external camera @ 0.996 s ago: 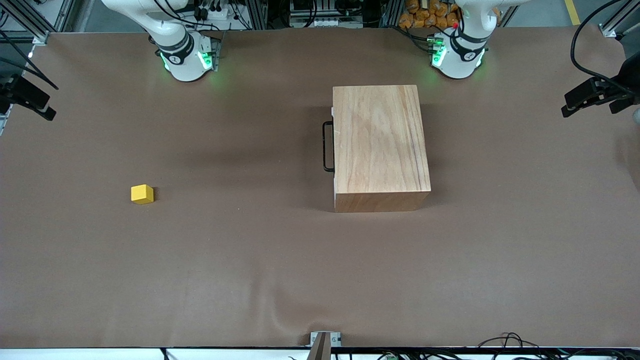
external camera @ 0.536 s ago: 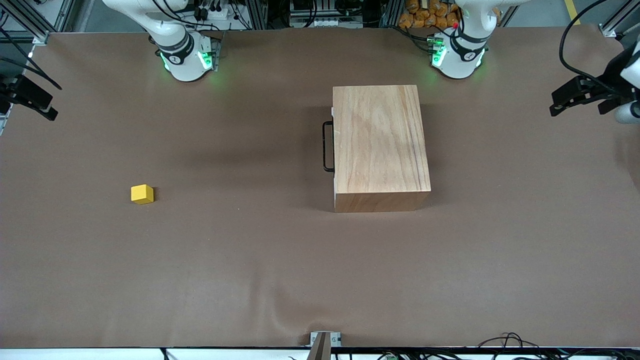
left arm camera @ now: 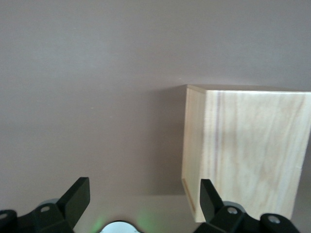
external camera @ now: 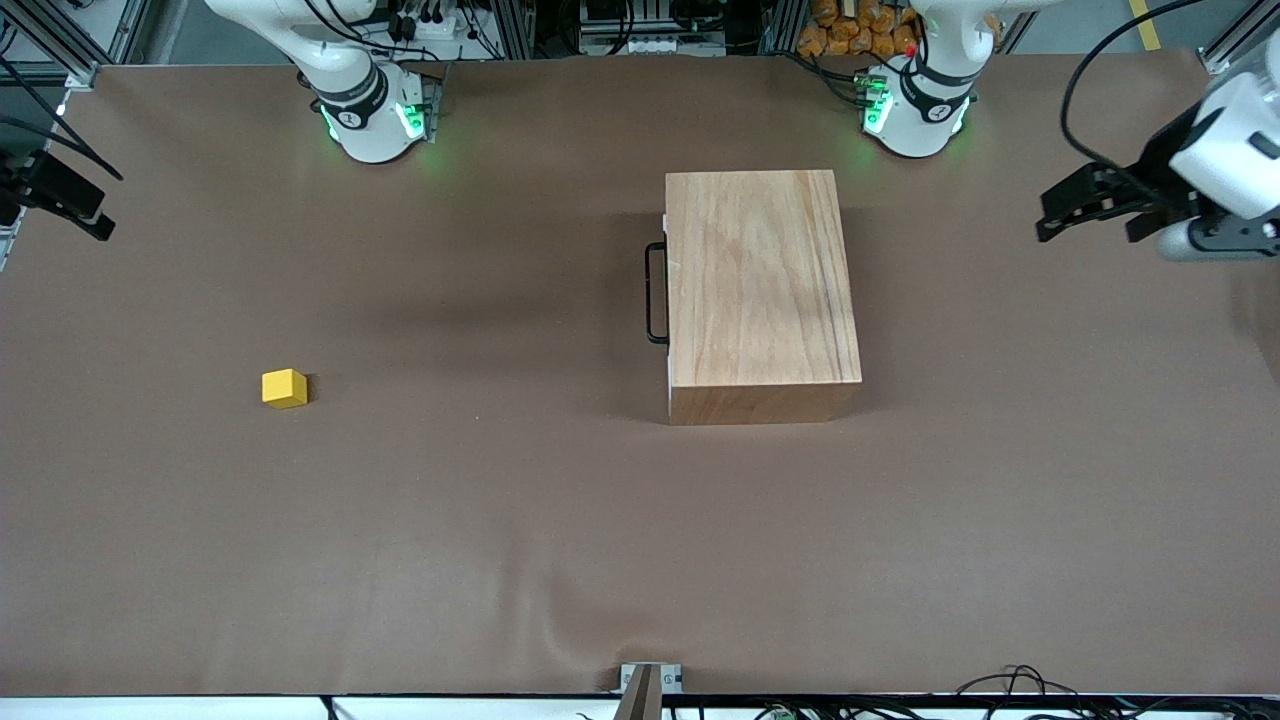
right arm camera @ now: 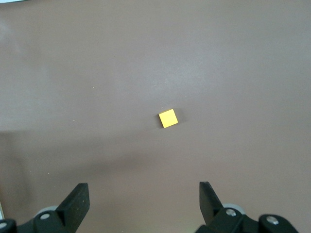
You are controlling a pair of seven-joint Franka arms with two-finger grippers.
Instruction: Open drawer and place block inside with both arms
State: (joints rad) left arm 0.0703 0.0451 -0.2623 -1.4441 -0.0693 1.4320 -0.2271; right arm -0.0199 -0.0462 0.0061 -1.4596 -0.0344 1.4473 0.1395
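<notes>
The large light-wood box [external camera: 760, 290] stands in the middle of the table near the left arm's base [external camera: 915, 110]. Its drawer is shut; only a white sliver of its front and the black handle [external camera: 655, 293] show, facing the right arm's end. The yellow block [external camera: 284, 388] lies alone on the brown table toward the right arm's end. My left gripper [external camera: 1088, 215] hangs open over the table's left-arm end, beside the box [left arm camera: 243, 150]. My right gripper [external camera: 60, 200] hangs open at the table's right-arm end; the block [right arm camera: 168, 118] shows in its wrist view. Both grippers [left arm camera: 144, 199] [right arm camera: 144, 200] are empty.
Brown paper covers the table [external camera: 500, 520], with a few creases near its front edge. A small metal bracket [external camera: 650, 680] sits at the middle of that edge. The right arm's base [external camera: 375, 115] glows green at the table's back edge.
The left gripper has swung in from the table's end toward the box, with more of the arm now in view. The right gripper has barely shifted. Block and box are unmoved.
</notes>
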